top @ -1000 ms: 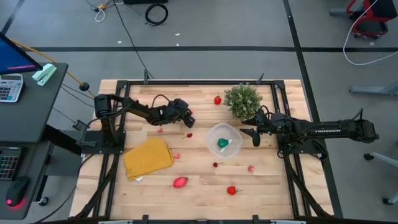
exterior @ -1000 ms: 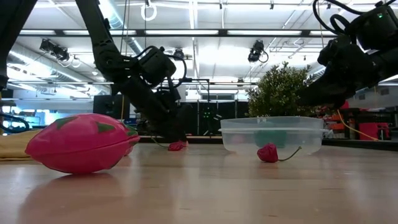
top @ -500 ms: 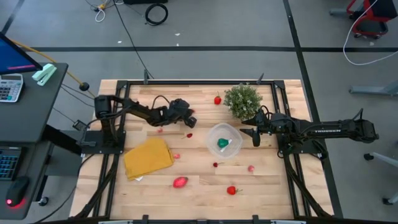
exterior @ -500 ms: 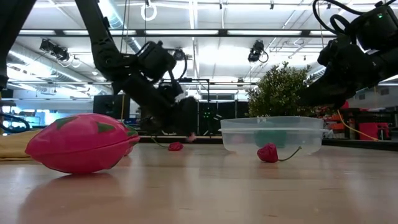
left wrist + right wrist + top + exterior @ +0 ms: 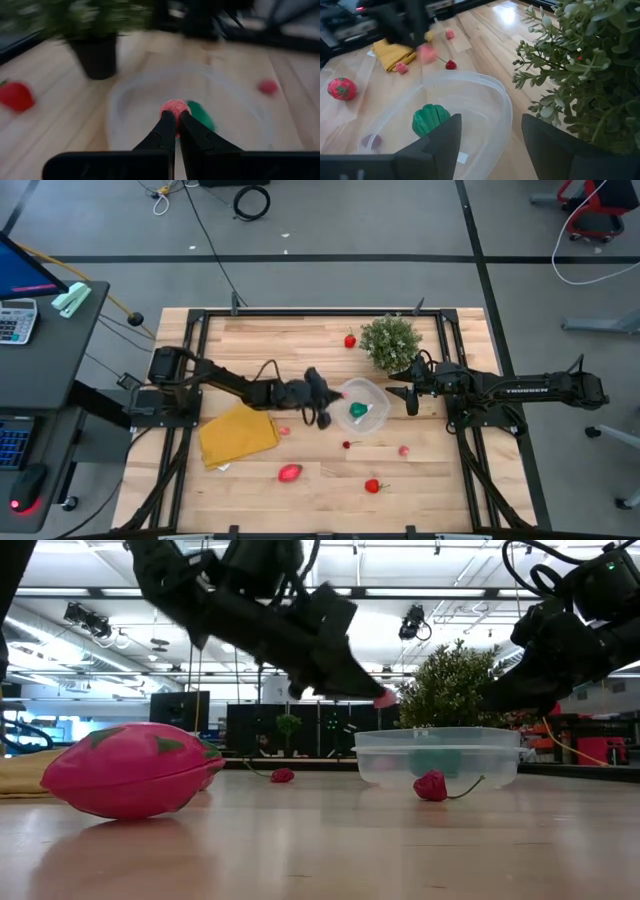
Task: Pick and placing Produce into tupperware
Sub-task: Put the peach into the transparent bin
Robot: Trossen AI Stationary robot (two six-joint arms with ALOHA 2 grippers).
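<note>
The tupperware (image 5: 372, 383) is a round clear bowl standing mid-table, with a green piece (image 5: 358, 410) inside. My left gripper (image 5: 333, 396) hangs above its left rim, shut on a small pink piece of produce (image 5: 175, 108), which also shows in the low view (image 5: 384, 698). Loose produce lies on the table: a large pink-red piece (image 5: 290, 473), a red strawberry (image 5: 372, 486), a small red piece (image 5: 283, 775) and others. My right gripper (image 5: 492, 145) waits open at the bowl's right side, beside the potted plant. My left gripper pinches the small pink piece (image 5: 174, 103) between its two fingers, at their free ends. The fingers slant down from the table's left. The piece is lifted clear of the table, above the left part of the tupperware (image 5: 400, 755).
A potted plant (image 5: 390, 342) stands just behind the bowl on its far right. A yellow folded cloth (image 5: 238, 432) lies at the near left. Another strawberry (image 5: 350, 340) sits near the far edge, and a small pink piece (image 5: 404, 450) lies near right of the bowl.
My left gripper has risen from the table, left of the bowl, and swung toward the table's right to the tupperware's left rim, rolling a little. The small pink piece has left the table with it and now hangs clear over the bowl. A small red piece stays behind.
</note>
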